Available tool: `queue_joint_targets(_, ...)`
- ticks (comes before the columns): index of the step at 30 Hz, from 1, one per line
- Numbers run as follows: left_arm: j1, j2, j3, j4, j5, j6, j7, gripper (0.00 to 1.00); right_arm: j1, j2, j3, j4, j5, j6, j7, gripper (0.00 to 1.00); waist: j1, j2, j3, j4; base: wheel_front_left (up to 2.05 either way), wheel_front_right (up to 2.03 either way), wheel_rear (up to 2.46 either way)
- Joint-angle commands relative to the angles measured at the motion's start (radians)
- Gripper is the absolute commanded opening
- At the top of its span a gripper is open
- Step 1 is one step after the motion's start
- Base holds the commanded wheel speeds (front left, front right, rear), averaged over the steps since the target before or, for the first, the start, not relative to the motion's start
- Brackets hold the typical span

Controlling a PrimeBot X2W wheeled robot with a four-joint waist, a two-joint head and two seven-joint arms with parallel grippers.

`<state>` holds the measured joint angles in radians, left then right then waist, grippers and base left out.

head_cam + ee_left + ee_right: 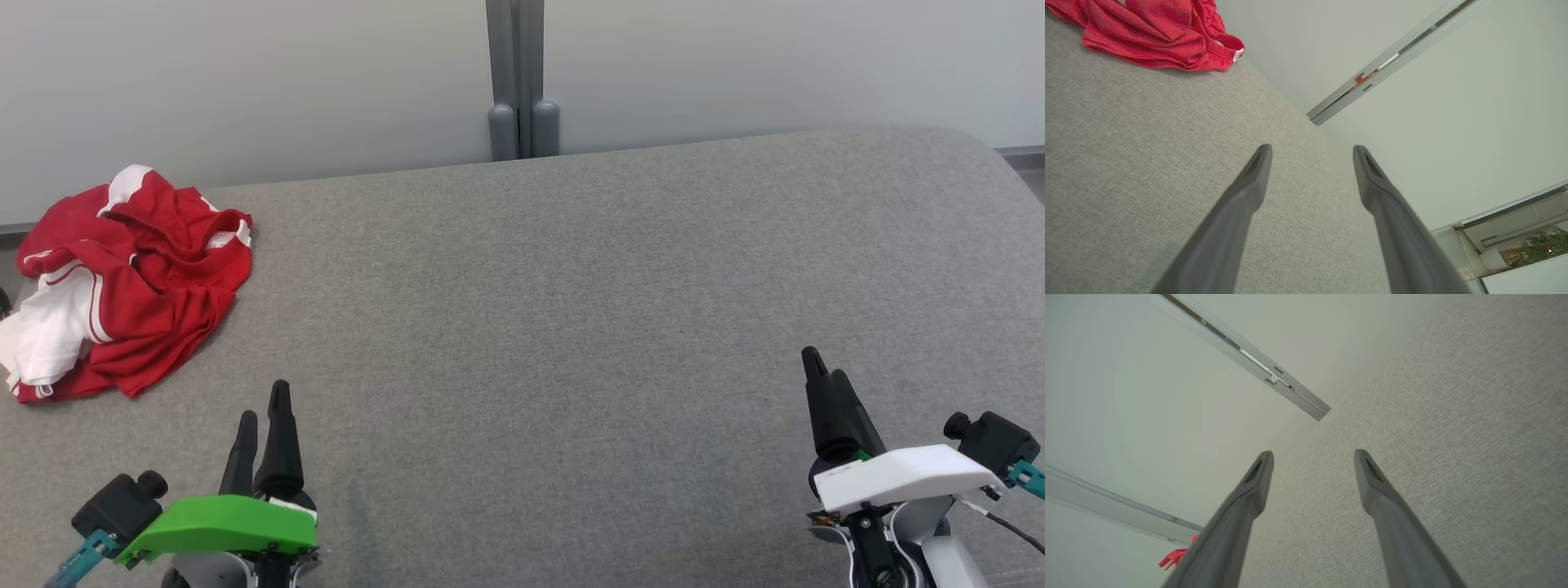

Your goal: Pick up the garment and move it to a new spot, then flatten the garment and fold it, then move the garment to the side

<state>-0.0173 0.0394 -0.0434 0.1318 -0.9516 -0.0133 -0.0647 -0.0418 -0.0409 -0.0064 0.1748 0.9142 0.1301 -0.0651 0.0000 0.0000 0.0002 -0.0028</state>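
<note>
Left gripper (264, 402) wide, empty, near the crumpled garment (155, 286); right gripper (823, 364) wide, well apart.

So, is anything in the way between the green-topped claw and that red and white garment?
Nothing visible. Only bare grey surface lies between the left gripper and the crumpled garment, which sits ahead and to its left.

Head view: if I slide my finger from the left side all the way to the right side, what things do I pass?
Red and white garment → left gripper → grey post at the back wall → right gripper.
</note>
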Motion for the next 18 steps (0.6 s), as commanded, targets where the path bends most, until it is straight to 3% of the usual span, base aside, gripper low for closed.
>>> queue_joint_targets(1,0.003,0.007,-0.008,-0.019,0.046,0.004,-0.012,1.0,0.001,-0.005,0.009,-0.018,-0.045,0.0,-0.012,1.0,0.0,0.0,0.0,0.0,0.0,0.0,0.0)
queue_joint_targets(18,0.034,0.009,-0.043,-0.029,0.307,0.027,-0.063,1.0,0.006,-0.007,0.049,-0.019,-0.308,0.0,-0.063,1.0,0.0,0.0,-0.003,-0.001,0.0,0.0,0.0)
